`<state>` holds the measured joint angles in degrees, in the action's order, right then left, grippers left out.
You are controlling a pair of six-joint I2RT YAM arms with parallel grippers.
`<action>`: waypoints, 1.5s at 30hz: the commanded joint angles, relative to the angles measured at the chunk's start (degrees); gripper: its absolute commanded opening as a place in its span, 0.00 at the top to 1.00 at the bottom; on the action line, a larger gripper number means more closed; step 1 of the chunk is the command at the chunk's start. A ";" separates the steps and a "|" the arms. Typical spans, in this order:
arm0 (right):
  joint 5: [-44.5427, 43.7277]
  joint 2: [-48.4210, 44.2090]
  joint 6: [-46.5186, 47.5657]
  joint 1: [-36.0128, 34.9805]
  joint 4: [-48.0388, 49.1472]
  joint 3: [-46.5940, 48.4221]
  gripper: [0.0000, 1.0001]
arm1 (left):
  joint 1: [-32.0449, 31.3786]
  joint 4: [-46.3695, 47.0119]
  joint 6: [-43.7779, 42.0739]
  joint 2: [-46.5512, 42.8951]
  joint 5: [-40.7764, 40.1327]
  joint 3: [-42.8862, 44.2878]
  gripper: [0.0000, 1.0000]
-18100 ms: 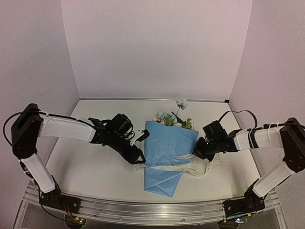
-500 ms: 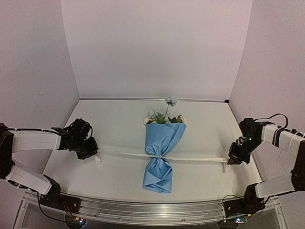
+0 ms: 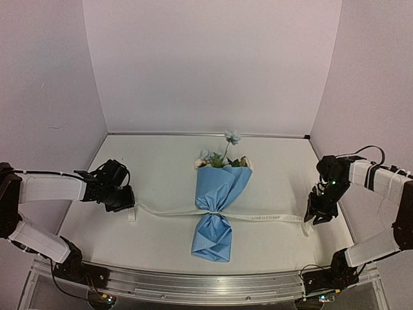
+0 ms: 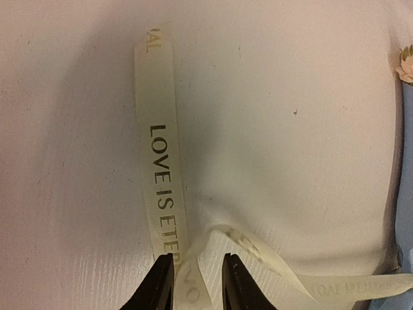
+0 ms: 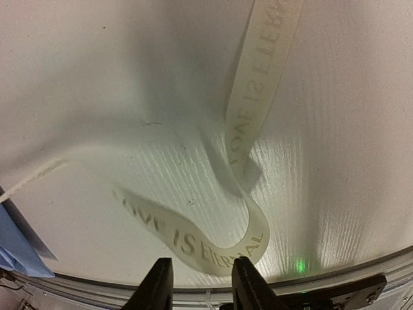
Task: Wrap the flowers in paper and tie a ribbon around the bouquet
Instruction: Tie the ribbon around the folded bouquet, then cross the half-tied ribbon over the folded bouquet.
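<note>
The bouquet (image 3: 216, 194) lies mid-table: blue paper (image 3: 222, 184) gathered into a cone, with the flowers (image 3: 219, 158) sticking out at its far end. The cream ribbon (image 3: 264, 217) is cinched round the cone's waist, and its two ends trail slack to either side. My left gripper (image 3: 127, 202) sits over the left end. In the left wrist view it (image 4: 197, 281) is open, with a fold of ribbon (image 4: 160, 161) lying loose between the fingertips. My right gripper (image 3: 316, 216) hovers over the right end. It (image 5: 201, 284) is open, and a ribbon (image 5: 258, 84) loop lies on the table just beyond it.
The metal front rail (image 3: 206, 284) runs along the table's near edge and shows close under the right gripper (image 5: 322, 284). Pale walls enclose the table on three sides. Blue paper edges show at the margins of both wrist views (image 4: 403, 194) (image 5: 16, 252).
Both grippers have opened and let go of the ribbon ends. The ribbon, taut half a second ago, now lies slack and curved. The right gripper has risen slightly.
</note>
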<state>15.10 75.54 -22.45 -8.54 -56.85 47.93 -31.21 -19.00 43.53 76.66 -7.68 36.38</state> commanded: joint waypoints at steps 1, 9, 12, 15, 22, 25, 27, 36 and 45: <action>0.41 0.24 3.07 -1.75 -2.27 3.60 0.55 | -1.49 0.86 -4.12 -4.84 -0.36 3.34 0.45; 2.71 -0.73 8.57 -6.62 -2.73 7.24 0.39 | -6.48 0.56 -14.87 -1.79 5.46 9.63 0.32; 3.32 -0.98 11.58 -9.20 -2.29 8.36 0.35 | -9.49 -2.25 -16.43 3.23 4.50 14.10 0.35; 5.08 -1.12 13.92 -11.25 -0.81 8.76 0.32 | -13.02 -3.69 -17.09 6.73 3.63 16.69 0.37; 6.46 -1.15 15.33 -14.43 4.40 7.44 0.30 | -18.45 -9.59 -17.97 14.56 -1.59 18.85 0.37; 6.40 -0.37 15.18 -15.25 4.73 7.67 0.30 | -18.45 -11.28 -15.12 15.44 -2.44 18.52 0.32; 6.22 0.03 15.08 -15.62 4.95 7.61 0.30 | -18.45 -13.09 -11.46 16.04 -3.73 18.69 0.33; 5.14 -0.65 14.63 -16.59 5.81 6.39 0.30 | -18.62 -16.27 7.74 14.72 -5.85 16.60 0.41; 5.04 -1.01 14.62 -17.81 5.83 6.46 0.30 | -18.54 -14.22 13.59 17.41 -8.97 15.83 0.43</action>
<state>20.67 75.53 -8.16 -25.53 -51.81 54.61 -49.82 -34.03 52.23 92.93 -13.81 52.99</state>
